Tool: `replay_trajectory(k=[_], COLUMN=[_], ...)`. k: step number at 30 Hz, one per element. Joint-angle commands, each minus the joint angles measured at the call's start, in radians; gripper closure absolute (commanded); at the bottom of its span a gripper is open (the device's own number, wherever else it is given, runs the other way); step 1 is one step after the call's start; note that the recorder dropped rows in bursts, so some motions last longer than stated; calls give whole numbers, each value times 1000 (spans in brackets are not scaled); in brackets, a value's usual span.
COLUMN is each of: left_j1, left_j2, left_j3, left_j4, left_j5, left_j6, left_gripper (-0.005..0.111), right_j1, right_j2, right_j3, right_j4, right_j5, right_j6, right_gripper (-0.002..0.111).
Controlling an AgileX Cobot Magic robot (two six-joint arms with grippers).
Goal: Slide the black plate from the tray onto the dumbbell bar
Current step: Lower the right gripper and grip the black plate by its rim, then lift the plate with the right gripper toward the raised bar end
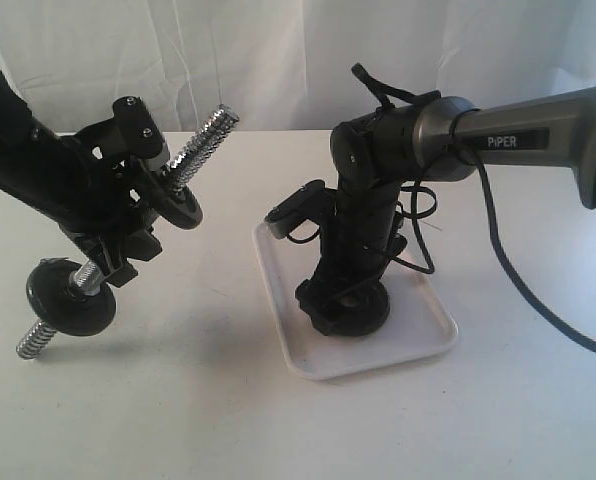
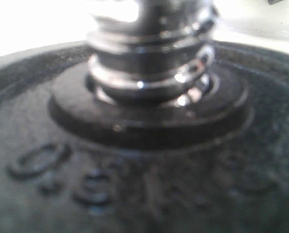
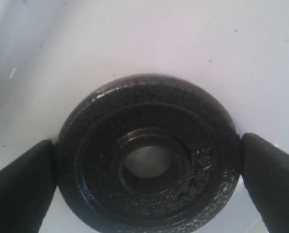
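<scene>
Left gripper [image 1: 126,240]: clamped on the dumbbell bar [image 1: 200,142] near its middle and holding it clear of the table [image 1: 208,420]. The bar is tilted, one threaded end high and far toward the centre, the other low and near at the left edge. The fingertips show below the gripper body in the exterior view.

A thick rounded disc [image 1: 71,296] sits on the low end of the bar, with bare thread showing below it. A second black disc [image 1: 181,207] is on the bar just above the left gripper. The left wrist view is blurred. It shows thread passing through the centre hole of a black disc with raised characters, but which of the two discs cannot be told.

The tray [image 1: 418,345] lies flat on the table, right of centre. The black plate [image 3: 98,155] lies flat in the tray, toward its near end, with white tray surface visible through its centre hole.

Right gripper [image 1: 346,310]: reaching straight down over the plate. In the right wrist view its two fingertips [image 3: 21,187] stand at opposite sides of the plate, each touching the rim, so the span equals the plate's width. The plate rests on the tray and is well apart from the bar.
</scene>
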Motion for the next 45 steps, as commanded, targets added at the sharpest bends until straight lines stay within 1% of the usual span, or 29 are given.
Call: replay_trajectory(k=[1,2,3,13,17,20,24,26,31,34,40,43,45], left_j1=[1,1,1,1,1,1,1,1,1,1,1,1,1], left_j2=[-70,-70,-70,-70,-70,-70,-70,-70,-70,-70,-70,-70,-70], left_j3=[-37,-37,-37,-37,-37,-37,-37,-37,-37,-37,-37,-37,-37], left_j4=[-55,-55,-55,-55,-55,-55,-55,-55,-55,-55,-55,-55,-68], left_j5=[-78,-78,-78,-74,-74,-74,-74,-74,-58,-48,-40,-28,-26], left_j6=[-2,-2,-2,-5,-5,-5,-8,-9,-10,-10,-10,-10,-10], left_gripper=[107,107,107,107,107,107,107,107,107,107,107,107,107], right_j1=[-1,-1,-1,-2,-8,-32,-101,-148,-237,-303,-378,-400,-400], right_j2=[40,40,40,32,-18,-74,-156,-206,-297,-348,-392,-392,-392], right_j3=[20,20,20,20,20,20,20,20,20,20,20,20,20], right_j4=[-48,-48,-48,-30,-15,19,159,294,480,660,918,1012,1041], right_j5=[49,52,52,81,89,108,164,204,269,291,313,313,313], right_j6=[-6,2,10,38,38,36,-3,-66,-184,-261,-372,-432,-450], right_gripper=[104,108,108,108,108,108,108,108,108,108,108,108,108])
